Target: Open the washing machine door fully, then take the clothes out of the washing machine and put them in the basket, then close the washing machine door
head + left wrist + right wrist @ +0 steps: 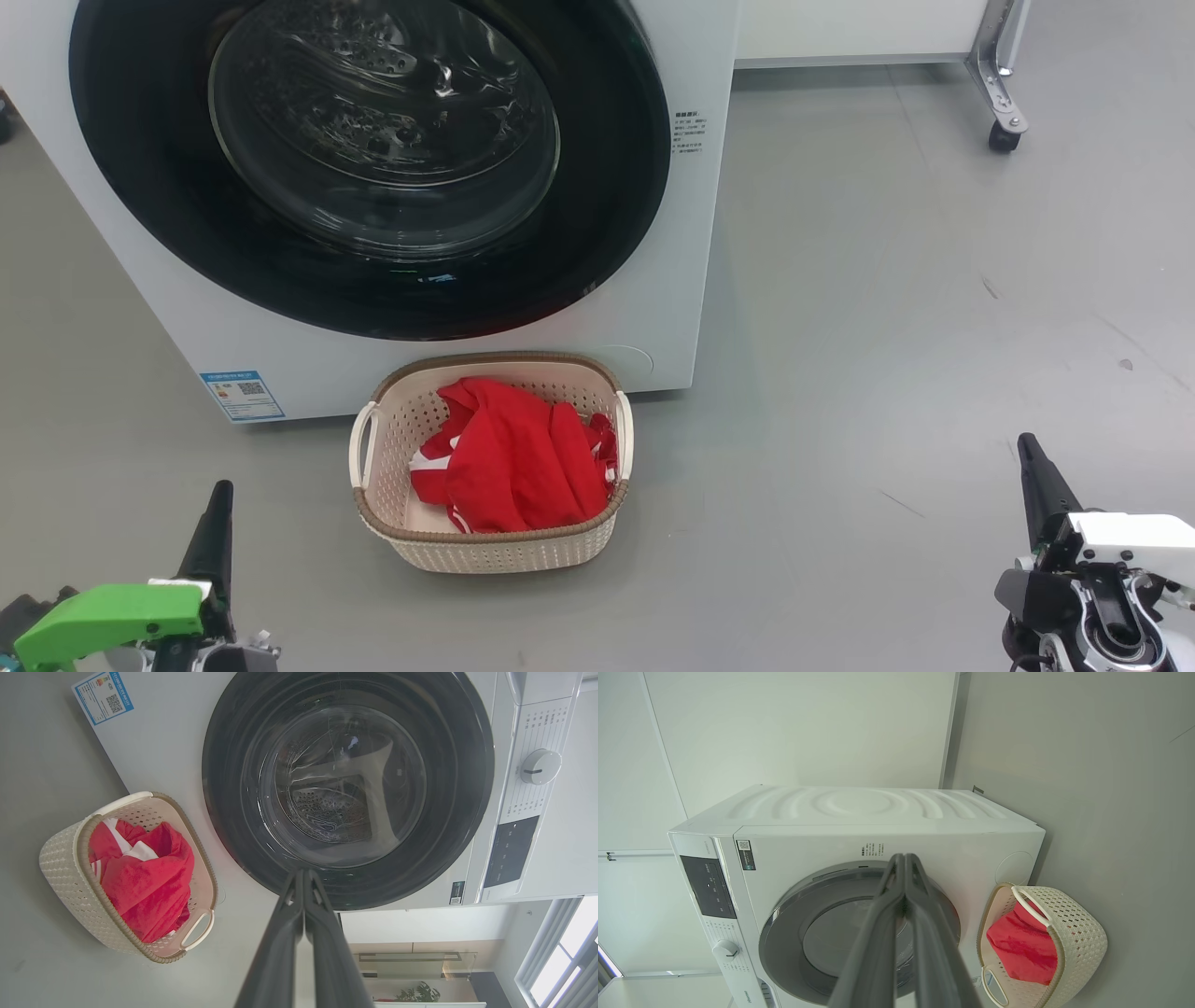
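The white washing machine (672, 280) stands ahead, and its round black door (140, 149) with the glass bowl window lies flat against the front, closed. On the floor just before it sits the cream basket (504, 549) with the red clothes (518, 462) heaped inside. My left gripper (220, 490) is low at the left, shut and empty. My right gripper (1027, 443) is low at the right, also shut and empty. Both are well back from the basket. The left wrist view shows the door (224, 788), the basket (65, 868) and the clothes (145, 877); my left gripper's fingers (303, 873) are pressed together.
A blue label (241, 395) marks the machine's lower front. A metal leg on a castor (1004, 135) stands at the far right, beyond open grey floor. The control panel and dial (539, 766) sit on the machine's top strip.
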